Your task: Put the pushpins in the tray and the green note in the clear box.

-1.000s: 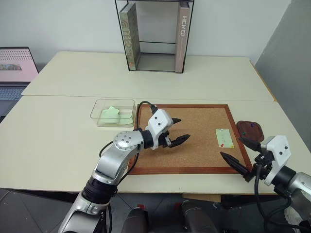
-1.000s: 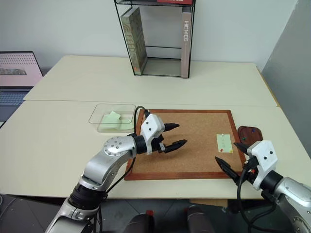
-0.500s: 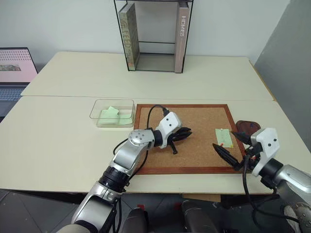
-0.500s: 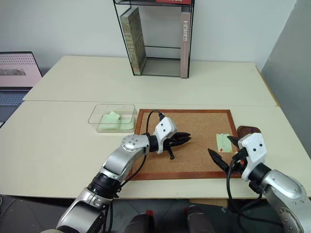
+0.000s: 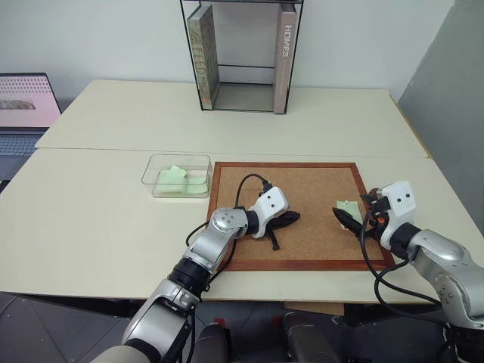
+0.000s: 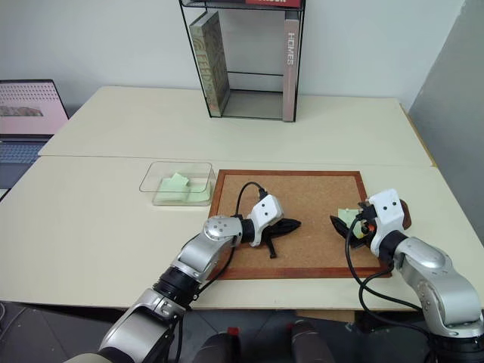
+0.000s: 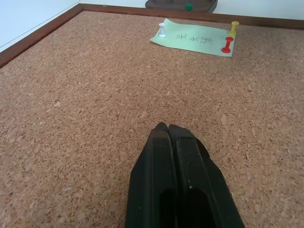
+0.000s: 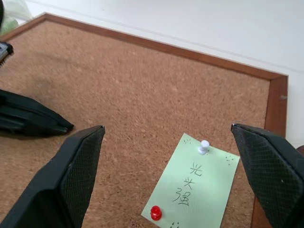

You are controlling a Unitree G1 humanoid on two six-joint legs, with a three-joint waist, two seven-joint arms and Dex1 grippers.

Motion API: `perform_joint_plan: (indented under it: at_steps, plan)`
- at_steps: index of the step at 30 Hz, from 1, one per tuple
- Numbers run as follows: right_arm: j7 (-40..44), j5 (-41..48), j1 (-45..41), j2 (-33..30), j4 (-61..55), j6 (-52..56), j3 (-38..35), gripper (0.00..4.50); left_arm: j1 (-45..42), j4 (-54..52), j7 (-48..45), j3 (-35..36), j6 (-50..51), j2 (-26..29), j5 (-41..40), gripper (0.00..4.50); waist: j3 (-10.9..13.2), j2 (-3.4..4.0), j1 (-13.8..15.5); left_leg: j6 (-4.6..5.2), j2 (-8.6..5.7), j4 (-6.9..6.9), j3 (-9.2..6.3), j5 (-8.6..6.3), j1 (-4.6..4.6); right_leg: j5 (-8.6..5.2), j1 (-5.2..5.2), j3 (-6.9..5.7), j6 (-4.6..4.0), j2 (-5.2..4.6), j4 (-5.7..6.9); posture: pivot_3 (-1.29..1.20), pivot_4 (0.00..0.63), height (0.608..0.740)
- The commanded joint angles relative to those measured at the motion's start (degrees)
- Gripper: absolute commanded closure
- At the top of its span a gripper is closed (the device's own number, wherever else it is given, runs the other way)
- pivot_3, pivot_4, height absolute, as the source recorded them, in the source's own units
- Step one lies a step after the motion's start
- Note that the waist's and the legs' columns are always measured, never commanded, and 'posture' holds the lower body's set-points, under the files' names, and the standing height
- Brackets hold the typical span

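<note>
The green note (image 8: 192, 190) lies flat at the right side of the corkboard (image 5: 302, 185), bearing handwriting. It is pinned by pushpins: a white one (image 8: 204, 146), a red one (image 8: 155, 213) and a yellow one (image 7: 234, 26). My right gripper (image 8: 166, 128) hovers open just above the note, one finger on each side. The tray (image 7: 164, 4) sits beyond the board's right edge with a green pin (image 7: 188, 6) in it. Near the board's middle, my left gripper (image 5: 291, 218) is shut on nothing, low over the cork. The clear box (image 5: 151, 170) stands left of the board.
A crumpled pale green paper (image 5: 172, 178) lies inside the clear box. A black-framed glass bookcase (image 5: 240, 57) with books stands at the back of the table. A laptop (image 5: 26, 102) is at the far left. The table's front edge runs just below the board.
My left gripper has shut and sunk towards the cork, shifting right. My right gripper has moved forward from the board's front corner to above the note, staying open.
</note>
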Motion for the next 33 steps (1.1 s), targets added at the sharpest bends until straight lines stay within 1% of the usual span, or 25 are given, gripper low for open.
perform_joint_plan:
  at_steps: [1,6,10,12,13,15,16,20,24,25,26,32,33]
  plan:
    - [0.4,-2.9,-3.8,0.0,5.9,-2.4,0.7,0.0,-0.2,1.2,-0.1,0.1,-0.6,0.0,1.4,4.48,0.0,0.0,0.0,0.0,-0.02,0.01,0.0,0.0,-0.01,0.01,0.01,0.01,0.01,-0.01,0.0,0.0,0.15,0.74]
    - [0.8,-5.6,-6.9,1.2,12.8,-5.7,1.9,0.0,0.3,0.5,0.1,0.4,-0.1,0.3,1.6,4.48,0.0,0.02,0.0,0.01,-0.01,0.0,-0.01,0.0,0.05,0.04,0.04,0.02,0.06,0.0,0.02,0.0,0.15,0.74]
    - [0.6,-7.6,-8.2,2.4,16.1,-8.5,2.6,0.0,0.7,-0.4,0.0,0.4,0.4,0.6,1.6,4.48,0.0,0.03,0.0,0.01,-0.01,0.0,-0.01,0.0,0.06,0.15,0.05,0.01,0.26,0.0,0.02,0.0,0.15,0.74]
    - [0.7,-8.9,-8.9,2.8,17.3,-9.7,3.3,0.35,0.8,-0.6,0.0,0.5,0.7,0.7,1.6,4.5,0.0,0.04,-0.1,0.01,-0.01,0.0,-0.01,0.0,0.06,0.17,0.05,0.02,0.3,0.0,0.02,0.0,0.15,0.74]
    - [0.7,-9.4,-9.2,3.0,17.9,-10.1,3.5,0.36,0.9,-0.8,0.0,0.5,0.8,0.8,1.6,4.5,0.0,0.04,-0.1,0.01,-0.01,-0.01,-0.01,0.0,0.06,0.17,0.05,0.01,0.3,0.01,0.02,0.0,0.15,0.74]
    - [0.7,-10.1,-9.7,3.4,18.9,-10.9,3.7,0.77,0.9,-0.9,-0.1,0.4,1.0,0.9,1.7,4.5,0.0,0.05,-0.1,0.01,-0.01,-0.01,0.0,0.0,0.06,0.17,0.05,0.02,0.3,0.0,0.02,0.0,0.15,0.74]
    - [0.7,-10.3,-9.8,3.5,19.1,-11.1,3.7,1.05,1.0,-1.1,-0.1,0.4,1.1,0.9,1.7,4.5,0.0,0.05,-0.1,0.01,-0.01,-0.01,-0.01,0.0,0.06,0.17,0.05,0.01,0.3,0.0,0.02,0.0,0.15,0.74]
    - [1.1,-11.3,-9.8,3.8,19.6,-12.2,3.8,1.8,1.4,-1.9,-0.2,0.2,1.6,1.0,1.8,4.5,0.0,0.05,-0.1,0.01,-0.01,-0.02,-0.01,0.0,0.06,0.18,0.05,0.01,0.31,0.01,0.02,0.0,0.15,0.74]
    - [1.5,-11.7,-9.7,3.9,19.5,-12.3,4.1,2.76,1.7,-2.3,-0.3,0.1,2.0,1.1,2.0,4.5,0.0,0.05,-0.1,0.0,-0.01,-0.04,-0.01,0.0,0.06,0.18,0.04,0.01,0.31,0.01,0.01,0.0,0.15,0.74]
    - [1.6,-11.9,-9.7,4.0,19.5,-12.3,4.2,2.96,1.7,-2.3,-0.3,0.0,2.1,1.1,2.1,4.5,0.0,0.05,-0.1,0.01,-0.01,-0.04,-0.01,0.0,0.06,0.18,0.04,0.01,0.31,0.01,0.01,0.0,0.15,0.74]
    - [1.6,-12.0,-9.7,4.0,19.5,-12.3,4.2,3.06,1.7,-2.4,-0.4,0.0,2.1,1.1,2.1,4.5,0.0,0.05,-0.2,0.0,-0.01,-0.04,-0.01,0.0,0.06,0.18,0.04,0.01,0.31,0.01,0.01,0.0,0.15,0.74]
    - [2.0,-11.9,-9.7,4.0,19.3,-11.3,4.0,4.3,1.6,-2.2,-0.6,-0.2,2.3,1.2,2.5,4.5,0.0,0.05,-0.2,0.0,-0.01,-0.04,-0.01,0.0,0.06,0.18,0.04,0.01,0.31,0.01,0.01,0.0,0.15,0.74]
    - [2.1,-11.8,-9.8,4.1,19.2,-11.2,3.8,4.45,1.5,-2.1,-0.6,-0.2,2.3,1.3,2.5,4.5,0.0,0.05,-0.2,0.01,-0.01,-0.04,-0.01,0.0,0.06,0.18,0.04,0.01,0.31,0.01,0.01,0.0,0.15,0.74]
